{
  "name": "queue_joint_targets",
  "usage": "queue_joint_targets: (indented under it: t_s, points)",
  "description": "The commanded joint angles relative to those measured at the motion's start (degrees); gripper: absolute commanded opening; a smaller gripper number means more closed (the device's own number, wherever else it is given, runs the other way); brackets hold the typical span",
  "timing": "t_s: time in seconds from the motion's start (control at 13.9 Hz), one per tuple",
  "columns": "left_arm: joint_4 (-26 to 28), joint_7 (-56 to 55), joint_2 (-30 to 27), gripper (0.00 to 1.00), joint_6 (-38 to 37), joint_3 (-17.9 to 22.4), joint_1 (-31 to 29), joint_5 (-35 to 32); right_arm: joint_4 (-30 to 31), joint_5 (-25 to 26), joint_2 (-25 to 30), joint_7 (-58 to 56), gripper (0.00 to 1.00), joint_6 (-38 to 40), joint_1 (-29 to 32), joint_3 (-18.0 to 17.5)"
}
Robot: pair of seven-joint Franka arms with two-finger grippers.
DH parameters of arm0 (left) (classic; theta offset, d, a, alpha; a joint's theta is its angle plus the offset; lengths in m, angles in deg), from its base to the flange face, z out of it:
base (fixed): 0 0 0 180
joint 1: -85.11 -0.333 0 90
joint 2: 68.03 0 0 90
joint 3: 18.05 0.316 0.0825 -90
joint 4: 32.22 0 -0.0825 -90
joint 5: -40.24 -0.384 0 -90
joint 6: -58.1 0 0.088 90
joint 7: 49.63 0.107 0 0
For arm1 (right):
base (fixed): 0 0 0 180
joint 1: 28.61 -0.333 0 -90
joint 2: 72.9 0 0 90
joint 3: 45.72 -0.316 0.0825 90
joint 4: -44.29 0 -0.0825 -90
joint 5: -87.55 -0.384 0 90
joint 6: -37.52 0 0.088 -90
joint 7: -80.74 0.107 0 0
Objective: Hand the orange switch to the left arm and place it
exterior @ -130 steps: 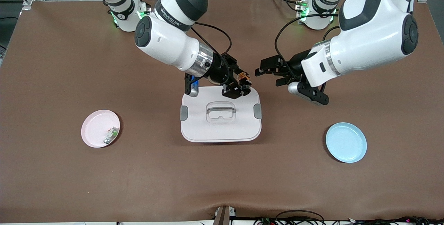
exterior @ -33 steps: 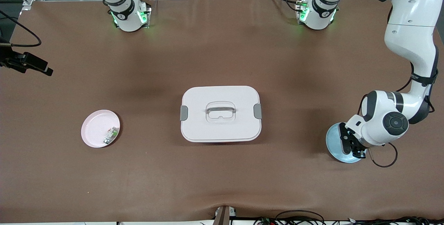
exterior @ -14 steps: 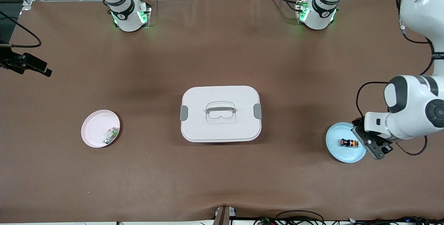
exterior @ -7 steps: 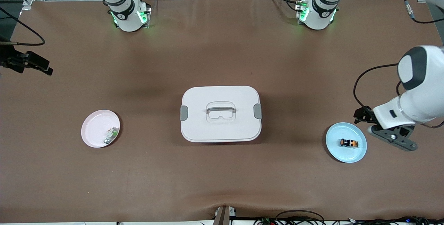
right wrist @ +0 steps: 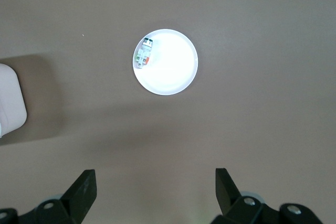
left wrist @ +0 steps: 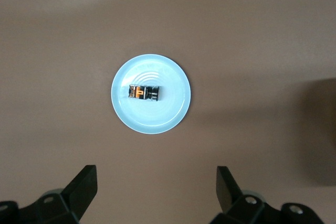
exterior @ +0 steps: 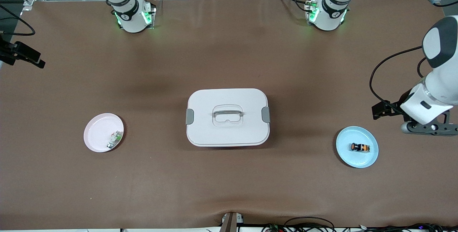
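Note:
The orange switch [exterior: 359,147] lies on its side on the blue plate [exterior: 345,140] toward the left arm's end of the table. The left wrist view shows the switch [left wrist: 143,93] on the plate [left wrist: 169,115] well below my left gripper [left wrist: 156,182], which is open and empty. In the front view the left gripper [exterior: 381,111] is up in the air beside the plate. My right gripper [exterior: 30,57] is open and empty, high over the right arm's end of the table [right wrist: 155,182]. The white box [exterior: 227,117] stands mid-table between the plates.
A pink plate [exterior: 96,131] holding a small green-and-white part [exterior: 115,139] lies toward the right arm's end; both show in the right wrist view, plate [right wrist: 173,69] and part [right wrist: 143,53]. A corner of the box [right wrist: 10,103] shows there too.
My left gripper has let go of the switch on the blue plate and risen away from it. My right gripper has moved far out to the table's end.

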Motion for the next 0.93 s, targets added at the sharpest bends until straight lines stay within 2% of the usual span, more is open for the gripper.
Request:
queue_joint_targets:
  t_s: [0.0, 0.14, 0.29, 0.43, 0.86]
  points:
    - [-0.6, 0.4, -3.5, 1.0, -3.1, 0.3, -0.7, 0.0, -0.2, 0.7, 0.2, 0.4, 1.0, 0.2, 0.4, -0.5]
    - [-4.8, 0.7, -3.7, 1.0, -9.1, 0.5, -0.9, 0.1, -0.4, 1.2, 0.0, 0.4, 1.0, 0.0, 0.2, -0.7]
    - [-6.7, 1.2, -3.7, 1.0, -10.9, 0.8, -2.1, 0.6, -1.7, 1.1, -0.3, 0.4, 1.0, 0.2, 0.2, -0.7]
    - [-6.8, 1.2, -4.6, 1.0, -11.4, 0.1, -3.6, 0.8, -2.1, 0.7, -0.5, 0.1, 1.0, 0.2, 0.5, -0.6]
    - [-6.1, 1.3, -10.6, 1.0, -17.8, 0.1, -3.1, 2.8, -2.8, 0.7, -1.1, 0.0, 1.0, 0.4, 0.5, -0.6]
